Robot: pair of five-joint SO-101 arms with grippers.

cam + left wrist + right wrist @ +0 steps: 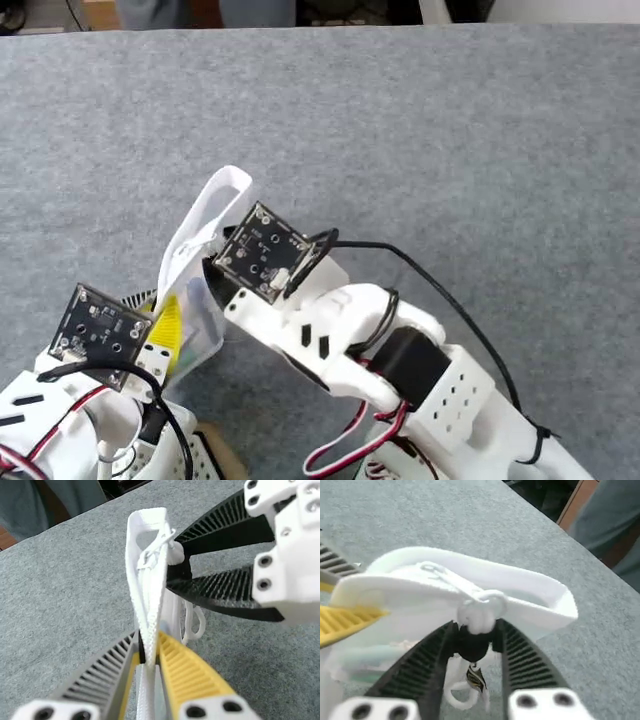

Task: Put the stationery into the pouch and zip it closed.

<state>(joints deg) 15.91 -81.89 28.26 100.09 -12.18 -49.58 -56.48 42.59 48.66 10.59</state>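
Pouch [205, 225] held by left gripper [148, 649]; right gripper [475, 632] pinches zipper pull [481, 611].

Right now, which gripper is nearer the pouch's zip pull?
Right. The right gripper pinches the zip pull; the left gripper clamps the pouch farther along its zip.

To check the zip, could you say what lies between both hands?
The pouch's zipper edge, from left hand to right hand, in the left wrist view.
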